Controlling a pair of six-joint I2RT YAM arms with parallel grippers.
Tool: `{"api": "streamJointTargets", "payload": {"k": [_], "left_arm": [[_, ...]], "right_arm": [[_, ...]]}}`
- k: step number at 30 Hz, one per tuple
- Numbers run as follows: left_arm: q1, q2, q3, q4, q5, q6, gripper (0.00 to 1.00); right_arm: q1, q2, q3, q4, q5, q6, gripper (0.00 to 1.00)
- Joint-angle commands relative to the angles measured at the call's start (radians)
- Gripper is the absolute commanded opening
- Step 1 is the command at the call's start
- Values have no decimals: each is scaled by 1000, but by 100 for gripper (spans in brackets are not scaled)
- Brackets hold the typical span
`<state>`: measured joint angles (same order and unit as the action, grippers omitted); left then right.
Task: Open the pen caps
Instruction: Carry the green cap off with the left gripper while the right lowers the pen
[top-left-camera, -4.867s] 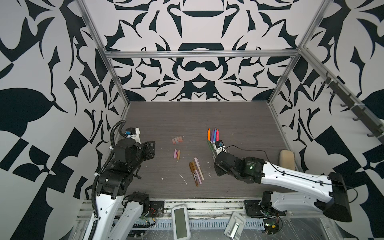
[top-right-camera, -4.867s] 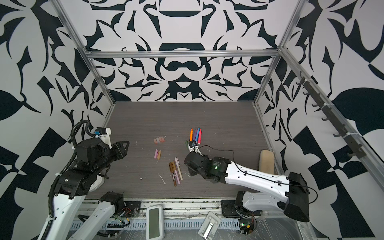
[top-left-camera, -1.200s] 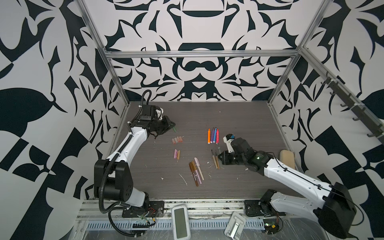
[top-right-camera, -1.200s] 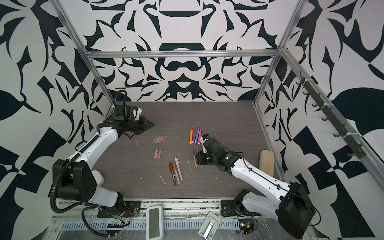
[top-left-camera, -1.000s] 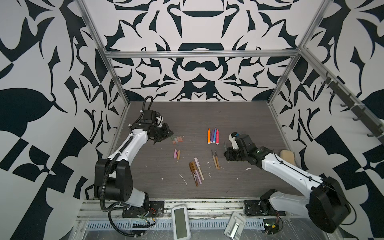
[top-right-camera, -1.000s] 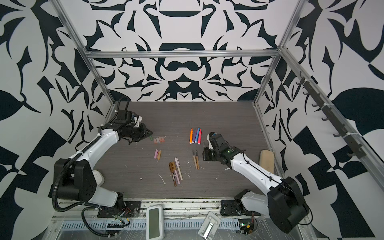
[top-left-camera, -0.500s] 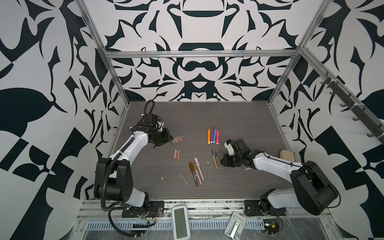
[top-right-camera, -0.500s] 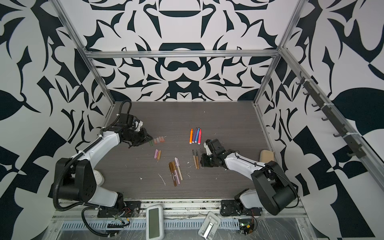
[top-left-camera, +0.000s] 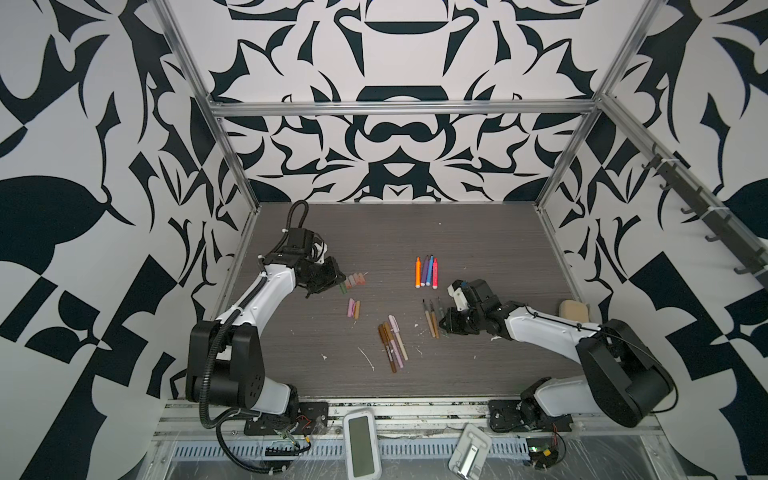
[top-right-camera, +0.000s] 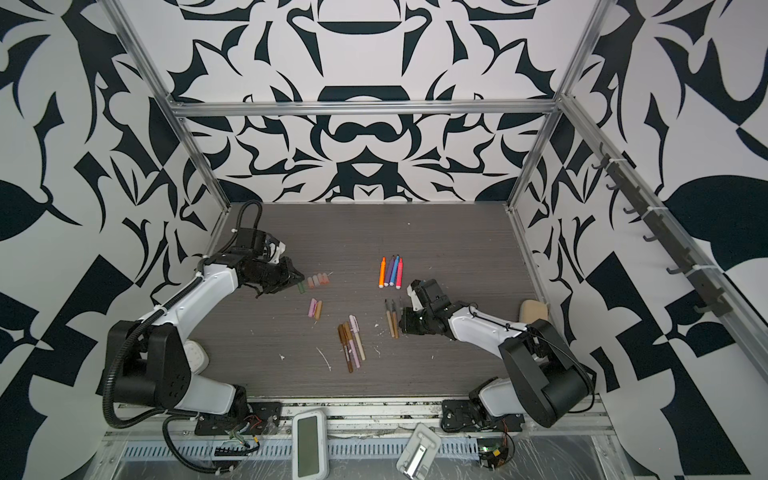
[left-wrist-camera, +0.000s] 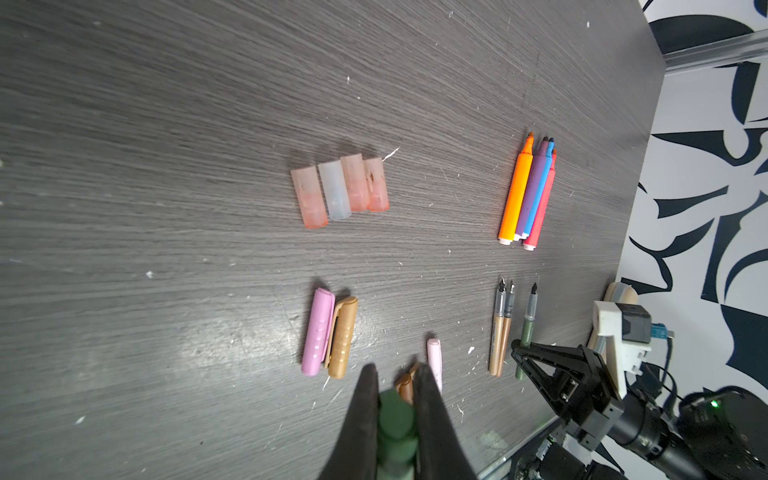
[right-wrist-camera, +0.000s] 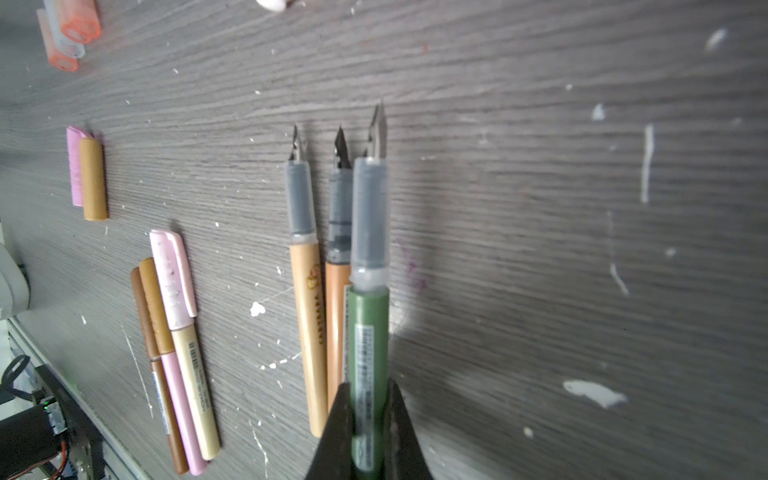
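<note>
Where the left gripper (left-wrist-camera: 397, 374) reached over the dark wood-grain table (top-left-camera: 415, 224), its two black fingers (left-wrist-camera: 361, 415) were clamped on a green cap (left-wrist-camera: 395, 419), pinched between them near their tips. In both top views this gripper (top-left-camera: 337, 282) sat at the left of the table. The green cap (top-right-camera: 300, 286) was just beside the end of a row of four translucent caps (top-left-camera: 356, 280) lying side by side. In the left wrist view three of them looked pinkish and one paler (left-wrist-camera: 338, 191). The held cap was clear of the table. Nearer the front edge a pink cap (left-wrist-camera: 316, 332) and a tan cap (left-wrist-camera: 341, 336) lay touching each other.

The right gripper (right-wrist-camera: 369, 388) was closed on the barrel of a green pen (right-wrist-camera: 368, 332), uncapped, its grey grip section and metal nib pointing away from the jaws. The pen lay parallel to and just beside two tan pens (right-wrist-camera: 309, 332), both uncapped with nibs bare, flat on the table. In a top view this gripper (top-left-camera: 446, 326) was right of centre. Four bright markers (top-left-camera: 426, 271), orange, purple, blue and red, lay bunched together farther back, uncapped. A cluster of capped pens (top-left-camera: 392, 340) in brown, pink and cream lay near the front middle, apart from both grippers. A beige sponge (top-left-camera: 574, 311) rested by the right wall
</note>
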<state>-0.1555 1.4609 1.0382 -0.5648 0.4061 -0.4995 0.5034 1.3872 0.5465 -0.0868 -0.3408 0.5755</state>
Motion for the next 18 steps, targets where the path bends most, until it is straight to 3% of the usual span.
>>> {"api": "streamJointTargets", "payload": {"k": [1, 9, 18], "left_arm": [[4, -25, -15, -28, -7, 15, 0], [4, -29, -19, -32, -9, 12, 0], [4, 55, 5, -104, -135, 15, 0]], "right_arm": [[-5, 4, -12, 30, -13, 17, 16], [-4, -5, -26, 45, -15, 21, 31], [-4, -31, -34, 53, -15, 17, 29]]}}
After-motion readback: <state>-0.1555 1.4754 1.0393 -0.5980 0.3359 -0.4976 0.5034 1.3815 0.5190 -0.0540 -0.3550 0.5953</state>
